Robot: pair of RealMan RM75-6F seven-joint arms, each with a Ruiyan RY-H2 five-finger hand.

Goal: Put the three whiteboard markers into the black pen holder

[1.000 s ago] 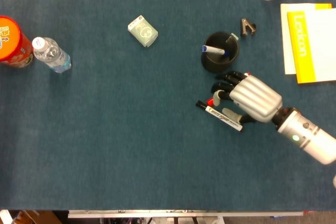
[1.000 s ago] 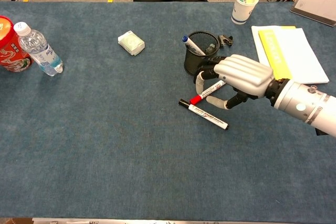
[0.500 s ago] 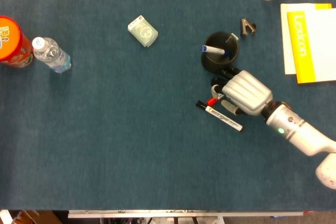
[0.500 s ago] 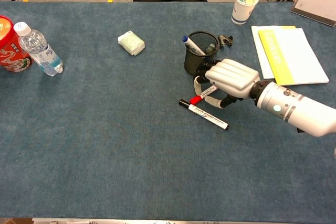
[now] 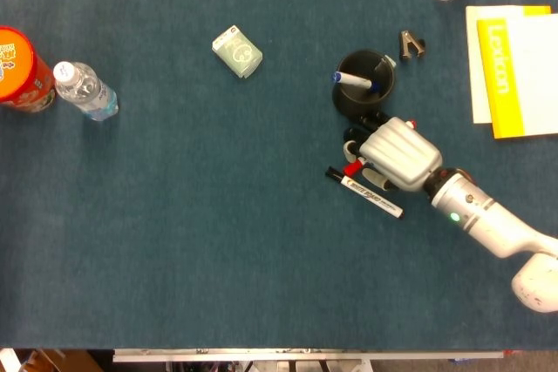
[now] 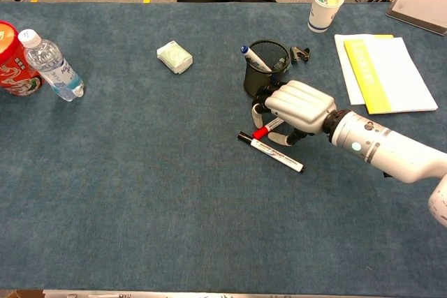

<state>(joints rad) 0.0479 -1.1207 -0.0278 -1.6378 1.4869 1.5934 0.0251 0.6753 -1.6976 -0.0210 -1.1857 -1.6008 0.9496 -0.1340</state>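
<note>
Beside the holder point(image 6: 268, 68), right hand point(image 6: 299, 107) sat over the red marker point(image 6: 267, 128), fingers point(image 6: 258, 111) curled around it; grip couldn't be confirmed. Blue marker point(image 6: 254, 59) was in, black marker point(image 6: 271, 153) lay on the tabletop point(image 6: 140, 193). Step: picking red. Next: lift, tip upright, drop in.

Water bottle point(image 5: 85, 91) beside red can point(image 5: 21, 70); yellow notebook point(image 5: 514, 67) far right.

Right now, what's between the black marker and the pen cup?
In the chest view, the red marker and the right hand lie between the black marker and pen cup.
</note>
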